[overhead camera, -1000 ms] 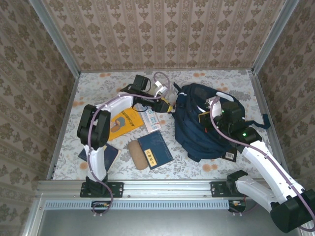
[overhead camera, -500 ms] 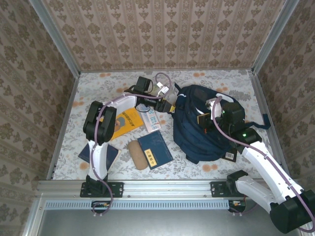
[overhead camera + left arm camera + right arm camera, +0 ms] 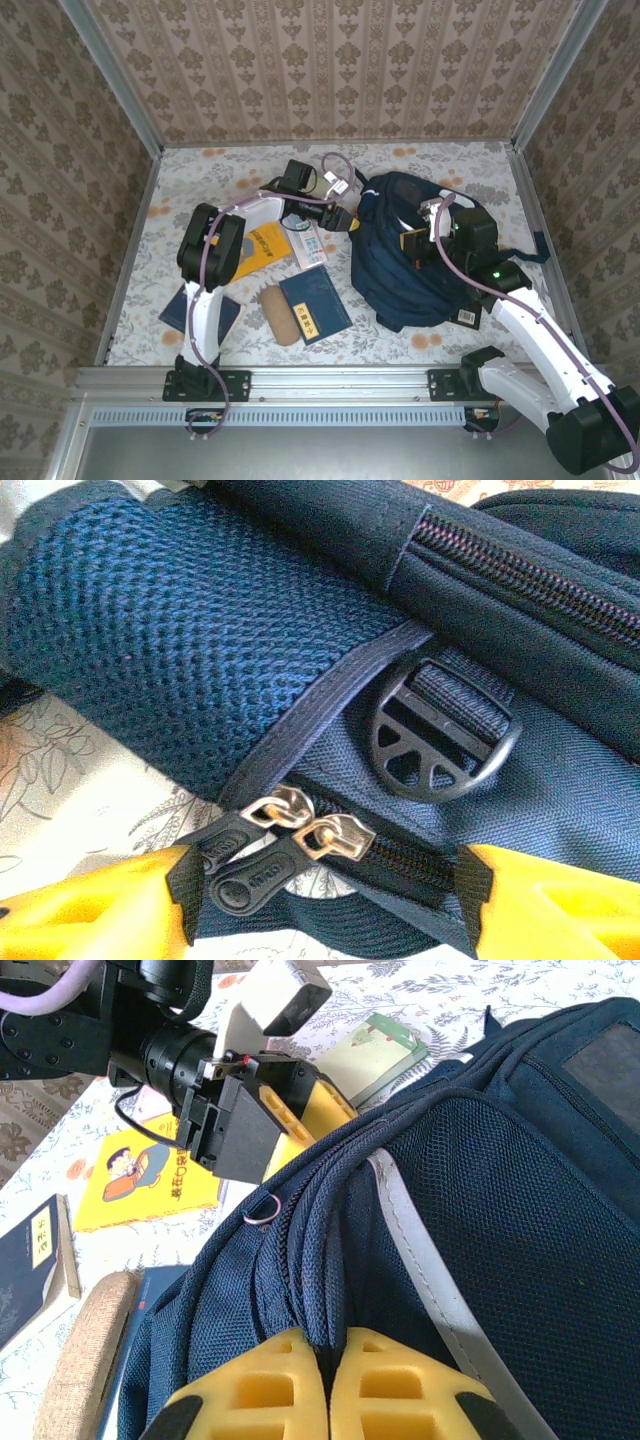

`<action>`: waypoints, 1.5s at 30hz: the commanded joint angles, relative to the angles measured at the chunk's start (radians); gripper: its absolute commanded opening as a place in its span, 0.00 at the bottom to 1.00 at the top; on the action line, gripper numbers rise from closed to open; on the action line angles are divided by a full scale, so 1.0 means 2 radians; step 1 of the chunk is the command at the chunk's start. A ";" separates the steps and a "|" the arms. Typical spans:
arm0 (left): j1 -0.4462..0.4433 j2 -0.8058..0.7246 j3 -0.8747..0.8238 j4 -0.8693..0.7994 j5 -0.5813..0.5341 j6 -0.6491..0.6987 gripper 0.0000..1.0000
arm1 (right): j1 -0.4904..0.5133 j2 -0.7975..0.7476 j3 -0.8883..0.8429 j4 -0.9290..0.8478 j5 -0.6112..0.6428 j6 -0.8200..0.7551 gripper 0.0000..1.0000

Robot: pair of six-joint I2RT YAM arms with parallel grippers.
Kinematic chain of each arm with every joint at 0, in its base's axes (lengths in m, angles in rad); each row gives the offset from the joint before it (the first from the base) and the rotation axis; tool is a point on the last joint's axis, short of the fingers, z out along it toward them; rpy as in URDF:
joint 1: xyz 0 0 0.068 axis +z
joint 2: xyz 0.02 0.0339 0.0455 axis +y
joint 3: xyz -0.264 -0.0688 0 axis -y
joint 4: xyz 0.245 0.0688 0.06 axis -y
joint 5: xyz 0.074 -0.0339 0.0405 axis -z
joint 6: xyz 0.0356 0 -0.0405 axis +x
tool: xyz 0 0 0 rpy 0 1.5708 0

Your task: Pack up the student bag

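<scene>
floral-patterned counter [image 3: 200, 190]. far left sits a flat dark-blue notebook [image 3: 180, 308] partly under the left arm, then a yellow cartoon-cover book [image 3: 258, 248], a tan oblong fabric pencil case [image 3: 280, 315], a navy hardcover book with a yellow label [image 3: 318, 305] and a pale thin booklet [image 3: 310, 243]. the left hand [image 3: 325, 890] is at the left side of the large navy-blue fabric student bag [image 3: 400, 285], which lies flat on the counter right of centre, just beside the books. its yellow fingers [image 3: 120, 910] are spread wide, one on each side of two silver metal zipper pulls [image 3: 310, 825], gripping nothing. a round black plastic strap buckle [image 3: 445, 735] sits just above the pulls. the right hand [image 3: 328, 1360] is clenched, fingers pressed together on a ridge of bag fabric by the zipper seam. likely step: catch a pull and open the bag while the right hand anchors it. risks: the pulls touch each other, so the left hand could clamp both and the zip would not run, or it could bite only fabric. if the right pinch slips, the whole bag could drag and shove the pale booklet. the buckle strap could snag.
</scene>
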 commanded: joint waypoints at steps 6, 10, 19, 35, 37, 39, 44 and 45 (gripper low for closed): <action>-0.009 0.006 -0.010 0.071 0.045 -0.046 0.50 | -0.005 -0.008 0.002 0.057 -0.021 0.022 0.00; -0.009 -0.001 -0.019 0.081 0.040 -0.054 0.28 | -0.005 -0.006 0.000 0.061 -0.021 0.024 0.00; -0.002 -0.033 -0.030 0.069 0.020 -0.042 0.00 | -0.005 -0.012 -0.005 0.052 -0.010 0.014 0.00; -0.011 -0.077 -0.069 0.067 0.009 -0.032 0.00 | -0.006 -0.015 -0.006 0.054 -0.006 0.019 0.00; -0.010 -0.076 -0.069 0.065 -0.007 -0.032 0.03 | -0.006 -0.016 -0.006 0.055 -0.011 0.021 0.00; -0.004 -0.073 -0.070 0.070 -0.019 -0.039 0.28 | -0.006 -0.022 -0.005 0.053 -0.013 0.022 0.00; 0.018 -0.080 -0.085 0.152 -0.058 -0.139 0.61 | -0.003 -0.024 -0.009 0.046 -0.023 0.029 0.00; 0.018 -0.085 -0.080 0.147 -0.087 -0.149 0.66 | 0.001 -0.017 -0.010 0.040 -0.026 0.029 0.00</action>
